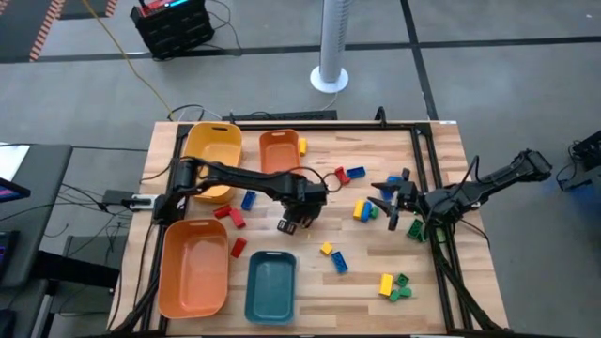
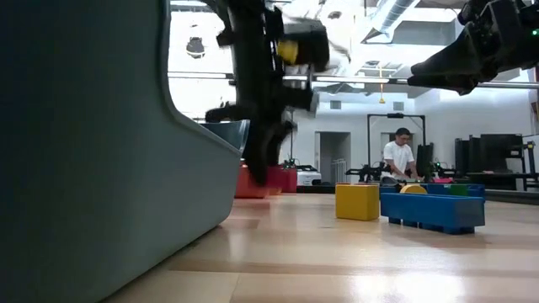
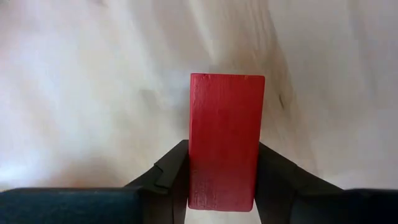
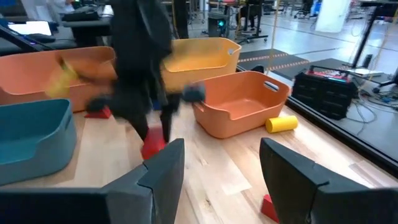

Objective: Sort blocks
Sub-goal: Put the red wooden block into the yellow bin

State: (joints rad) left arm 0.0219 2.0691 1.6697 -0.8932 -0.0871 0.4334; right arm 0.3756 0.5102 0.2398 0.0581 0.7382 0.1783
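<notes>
Small red, blue, yellow and green blocks lie scattered on the wooden table [image 1: 310, 277], such as a yellow one [image 1: 326, 249], a blue one [image 1: 339, 263] and a yellow-green cluster [image 1: 392, 285]. My left gripper [image 1: 293, 220] is at mid-table, fingers pointing down, shut on a red block [image 3: 225, 149]. My right gripper [image 1: 392, 208] hovers open to its right, beside a yellow-blue-green cluster [image 1: 364, 209], touching nothing. The right wrist view shows its fingers [image 4: 221, 168] apart over bare wood. My left gripper [image 3: 224, 186] pinches the red block between its two fingers [image 3: 169, 177], one on each long side, at the block's end nearer the wrist [image 3: 221, 193]. The fingers come from above, pointing down. Whether the block is clear of the table, I cannot tell.
A yellow tray [image 1: 214, 150] and a small orange tray [image 1: 279, 150] stand at the far left, a large orange tray [image 1: 194, 266] and a teal tray [image 1: 271, 285] at the near left. A black frame rail [image 1: 427, 178] borders the table. A person stands far behind [image 2: 397, 156].
</notes>
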